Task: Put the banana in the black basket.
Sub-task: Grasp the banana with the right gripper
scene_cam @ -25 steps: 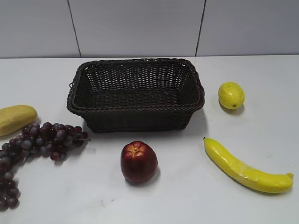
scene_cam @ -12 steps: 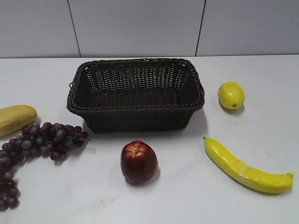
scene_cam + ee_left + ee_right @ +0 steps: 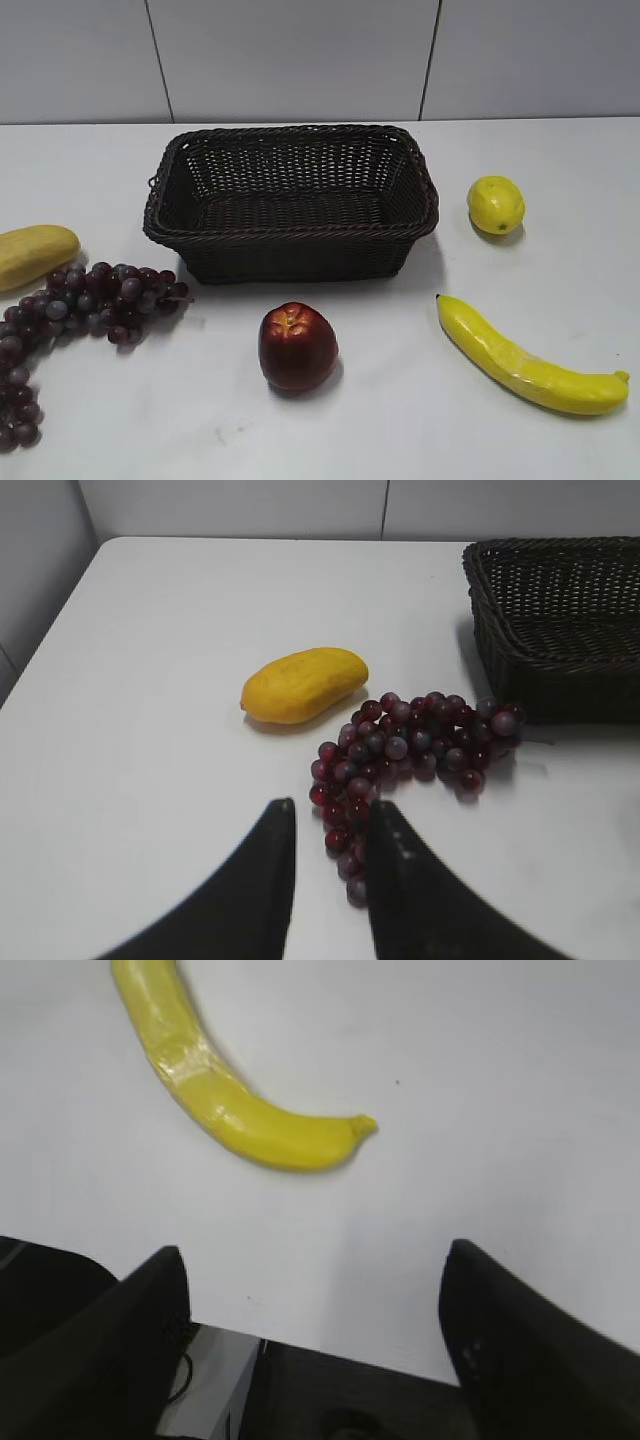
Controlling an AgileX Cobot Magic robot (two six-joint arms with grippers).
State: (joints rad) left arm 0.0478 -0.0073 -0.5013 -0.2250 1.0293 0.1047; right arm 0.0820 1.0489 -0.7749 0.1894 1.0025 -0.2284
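Still at the opening step, by the look of it: approach not yet made, nothing grasped, nothing inside the large rectangular dark brown-black woven wicker basket sitting at upper centre of the exterior frame.

Long, slim, gently curved bright yellow glossy banana lying flat on the white tabletop at lower right of the exterior frame, well apart from the basket, pointed dark tip toward the centre, stubby end toward the right edge. In the right wrist frame, same banana running from the top left down to mid-frame, skin shiny and slightly faceted, probably smooth and a little slippery under the pads.

Right gripper spread wide at the bottom of its own frame, nothing between its dark fingers, banana above and beyond them. Left gripper part open, a modest gap between fingers, holding nothing, low in its frame near a bunch of dark red-purple grapes and a thick blunt dull-yellow fruit.

Next move, as a judgement: bringing the right gripper over the banana's middle, fingers across the narrow width, closing, lifting, then carrying up and left over the braided rim. No call on the left arm.

Elsewhere: red apple at lower centre, small round lemon right of the basket.
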